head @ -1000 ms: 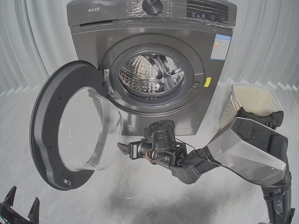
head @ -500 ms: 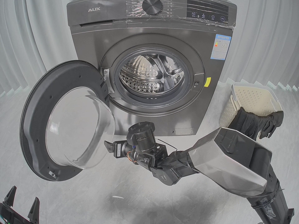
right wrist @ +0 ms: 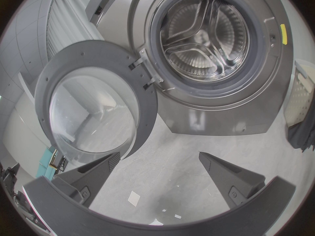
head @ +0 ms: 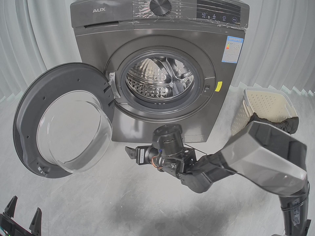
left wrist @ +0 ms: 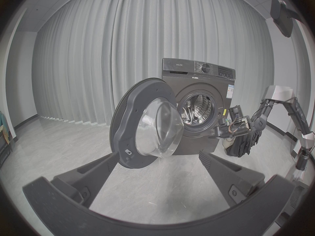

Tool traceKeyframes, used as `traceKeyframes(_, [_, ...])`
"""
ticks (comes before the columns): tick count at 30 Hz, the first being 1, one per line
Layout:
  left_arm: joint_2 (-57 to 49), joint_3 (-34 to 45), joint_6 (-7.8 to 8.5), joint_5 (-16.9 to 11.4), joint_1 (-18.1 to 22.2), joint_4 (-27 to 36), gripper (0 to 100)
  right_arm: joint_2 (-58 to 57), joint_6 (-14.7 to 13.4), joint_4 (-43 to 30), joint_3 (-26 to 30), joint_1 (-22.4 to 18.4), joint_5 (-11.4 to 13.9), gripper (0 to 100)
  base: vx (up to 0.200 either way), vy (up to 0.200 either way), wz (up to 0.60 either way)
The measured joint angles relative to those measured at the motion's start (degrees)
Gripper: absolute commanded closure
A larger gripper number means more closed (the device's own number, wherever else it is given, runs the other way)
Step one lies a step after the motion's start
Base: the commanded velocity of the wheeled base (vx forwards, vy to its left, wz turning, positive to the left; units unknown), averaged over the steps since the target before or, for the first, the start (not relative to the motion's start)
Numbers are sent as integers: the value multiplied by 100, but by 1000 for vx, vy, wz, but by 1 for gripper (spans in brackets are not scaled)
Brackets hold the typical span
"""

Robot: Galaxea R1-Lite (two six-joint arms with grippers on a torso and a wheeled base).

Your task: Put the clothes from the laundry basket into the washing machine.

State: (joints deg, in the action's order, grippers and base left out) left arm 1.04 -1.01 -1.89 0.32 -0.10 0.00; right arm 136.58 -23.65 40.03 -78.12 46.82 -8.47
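Right pincer is spread wide with nothing in it. It hangs low in front of the washing machine, pointing toward the door but clear of it. Left pincer is parked way down on the robot's left, also released and empty.

The door is swung fully out to the side and the drum looks bare, just shiny metal, so I'd say the opening part is done and no loading has started. The laundry basket sits on the floor just beside the machine, on the robot's right. The clothes are a dark bundle draped over its front rim, partly hidden behind the right arm's big grey elbow.

My guess for the next move: the right arm has to turn away from the door, get over to the basket and pinch that dark fabric. It's floppy stuff hanging half out, so it'll want a decent bite on a thick fold, then a lift high enough to clear the rim before carrying it across to the drum opening.
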Motion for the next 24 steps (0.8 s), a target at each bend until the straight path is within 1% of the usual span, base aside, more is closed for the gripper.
traceKeyframes(2, [-2, 0, 0, 0, 0, 0, 0, -349, 52, 113, 461, -66, 0, 0, 0, 0, 0])
traceKeyframes(9, [0, 0, -10, 1, 0, 0, 0, -2052, 523, 630, 2423, -444, 10, 0, 0, 0, 0])
traceKeyframes(14, [-2, 0, -16, 0, 0, 0, 0, -3361, 837, 806, 3547, -746, 27, 0, 0, 0, 0])
traceKeyframes(19, [-2, 0, -18, 1, 0, -2, 0, -4799, 1276, 907, 4653, -1273, 89, 0, 0, 0, 0])
traceKeyframes(24, [0, 0, -18, 0, 0, -5, 0, -6198, 1563, 950, 5610, -1943, 156, 0, 0, 0, 0])
